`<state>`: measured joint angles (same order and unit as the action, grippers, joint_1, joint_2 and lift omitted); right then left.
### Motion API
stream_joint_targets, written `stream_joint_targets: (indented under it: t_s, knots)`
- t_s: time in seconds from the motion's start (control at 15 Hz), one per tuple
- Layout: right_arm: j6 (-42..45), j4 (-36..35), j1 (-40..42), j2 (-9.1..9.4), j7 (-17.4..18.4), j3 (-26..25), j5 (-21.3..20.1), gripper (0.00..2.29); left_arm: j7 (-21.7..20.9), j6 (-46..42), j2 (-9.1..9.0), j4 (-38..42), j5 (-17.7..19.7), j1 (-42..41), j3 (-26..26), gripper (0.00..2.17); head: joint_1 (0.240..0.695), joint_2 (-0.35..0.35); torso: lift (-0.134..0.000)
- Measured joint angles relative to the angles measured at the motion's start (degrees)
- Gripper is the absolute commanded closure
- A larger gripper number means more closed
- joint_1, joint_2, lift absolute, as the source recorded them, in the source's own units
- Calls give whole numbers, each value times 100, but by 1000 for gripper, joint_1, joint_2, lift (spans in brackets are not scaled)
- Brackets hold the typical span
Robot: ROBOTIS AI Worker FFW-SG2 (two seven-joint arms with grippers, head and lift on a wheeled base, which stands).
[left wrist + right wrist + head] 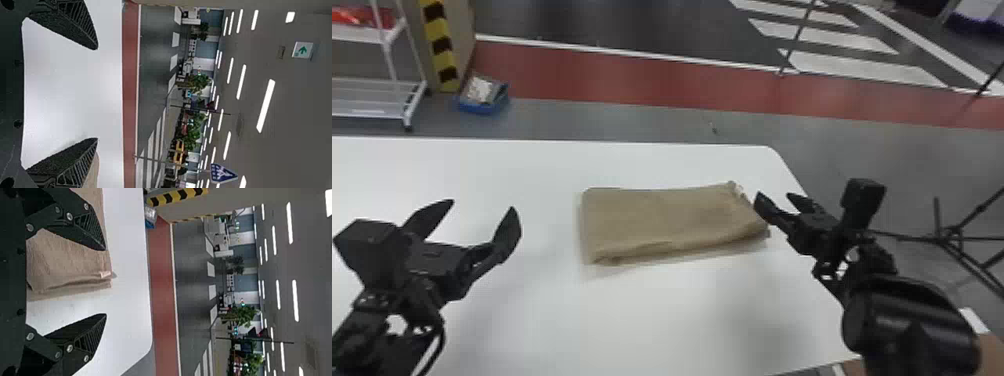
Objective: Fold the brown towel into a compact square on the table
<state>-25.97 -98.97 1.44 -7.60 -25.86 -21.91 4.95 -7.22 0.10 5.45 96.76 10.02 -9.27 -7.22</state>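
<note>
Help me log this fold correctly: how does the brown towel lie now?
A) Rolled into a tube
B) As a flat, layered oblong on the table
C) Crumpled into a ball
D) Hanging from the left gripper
B: the brown towel rests on the white table in layers, wider than deep.

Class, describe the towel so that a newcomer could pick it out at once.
Find the large white table, rounded at its far right corner. On it, in the head view, the brown towel lies between the left pincer and the right pincer. It is oblong, folded cloth, unlike the black, two-fingered pincers.
</note>
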Motion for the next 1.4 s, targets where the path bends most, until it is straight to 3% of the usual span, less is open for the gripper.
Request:
stream_joint_targets:
  t_s: [0.07, 0.27, 0.4, 1.0, 1.4]
  knots:
    - [10, -184, 117, 36, -178, 131, 18, 1932, 76, -121, 0, -24, 0, 14, 5, 39, 695, -232, -123]
    - [-29, -512, 350, 88, -546, 618, -5, 1956, 185, -279, 22, 5, 2, 23, 108, 39, 695, -142, -123]
    - [80, -373, 377, 113, -530, 897, -109, 1959, 186, -293, 40, 48, 18, 14, 176, 39, 695, -98, -123]
    - [333, 536, 181, 211, -490, 1289, -326, 1956, 178, -432, 53, 56, 47, 22, 215, 39, 695, -63, -123]
    - [5, 580, 204, 438, -407, 1752, -303, 1956, 168, -446, 53, 60, 53, 31, 240, 39, 695, -6, -123]
